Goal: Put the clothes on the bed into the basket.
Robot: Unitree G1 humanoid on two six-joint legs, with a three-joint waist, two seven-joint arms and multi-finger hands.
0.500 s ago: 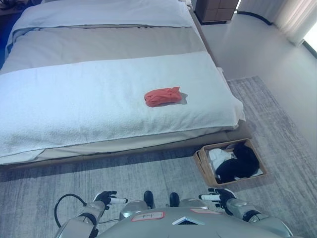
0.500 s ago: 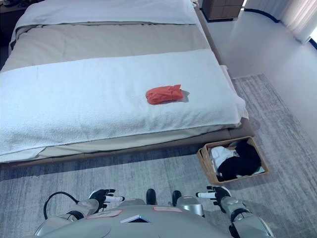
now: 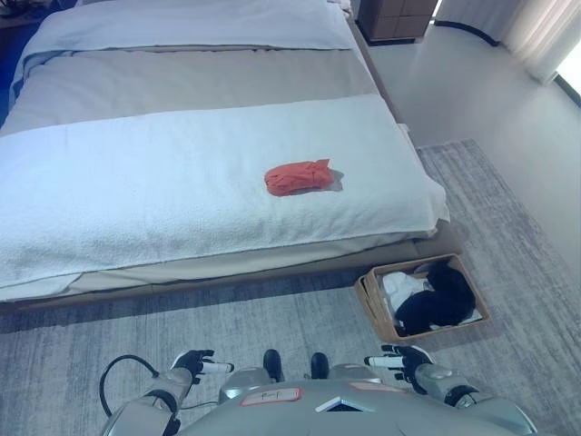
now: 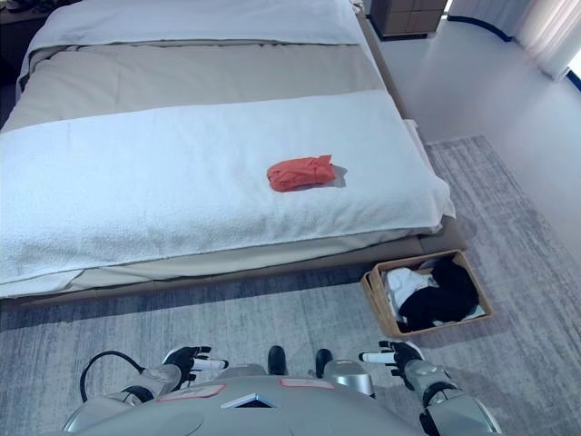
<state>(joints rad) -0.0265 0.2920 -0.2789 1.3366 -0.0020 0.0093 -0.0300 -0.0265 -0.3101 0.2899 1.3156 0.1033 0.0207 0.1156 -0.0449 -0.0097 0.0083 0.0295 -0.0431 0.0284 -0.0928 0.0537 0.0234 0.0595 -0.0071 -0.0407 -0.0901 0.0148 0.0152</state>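
Note:
A folded red-orange garment point(image 3: 297, 176) lies on the white blanket of the bed point(image 3: 136, 191), near its right half. A brown basket point(image 3: 368, 300) stands on the rug at the bed's front right corner and holds black clothes point(image 3: 436, 298) and white clothes point(image 3: 398, 288). My left hand point(image 3: 196, 366) and my right hand point(image 3: 399, 361) hang low at the bottom of the view, both empty with relaxed fingers, well short of the bed.
A grey rug point(image 3: 82, 354) covers the floor between me and the bed. A wooden nightstand point(image 3: 395, 20) stands at the far right by the bed's head. Pale bare floor point(image 3: 490, 100) runs along the right of the bed.

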